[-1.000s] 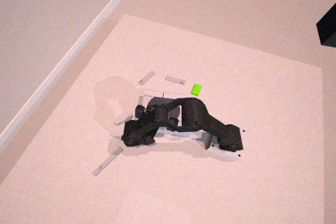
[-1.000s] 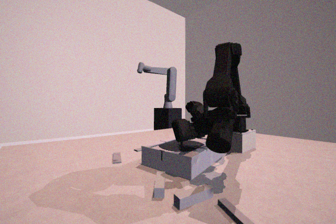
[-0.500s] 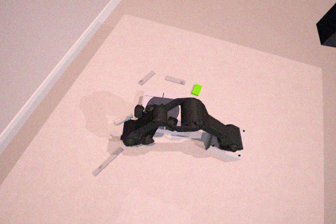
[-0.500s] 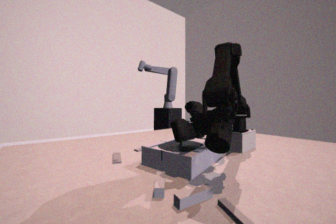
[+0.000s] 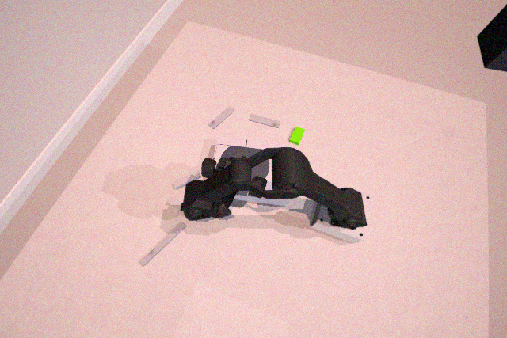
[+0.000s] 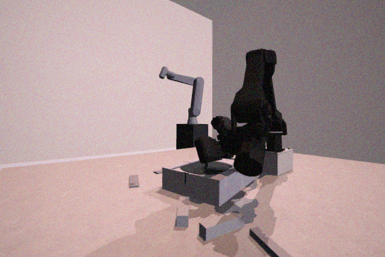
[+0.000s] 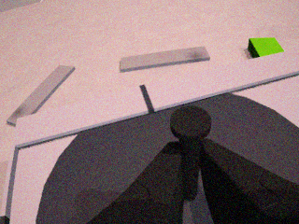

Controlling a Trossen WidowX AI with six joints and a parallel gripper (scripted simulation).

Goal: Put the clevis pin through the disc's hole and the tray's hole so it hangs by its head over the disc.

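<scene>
Pin [image 7: 191, 122] gripped above the disc [image 5: 261, 169] [image 6: 190, 167] [image 7: 61, 193].

We see a dark, round-headed pin, pinched between nearly closed fingers; the disc looks dull grey. We find no readable lettering.

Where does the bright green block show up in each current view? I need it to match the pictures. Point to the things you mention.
Top: bright green block [image 5: 296, 135] [image 7: 266, 47] just right of centre, above the arm.
Exterior: not in it.
Wrist: upper right corner area, beyond the tray's edge.
Shared landmark: the rimmed steel tray [image 5: 268, 184] [image 6: 190, 180] [image 7: 47, 136].
</scene>
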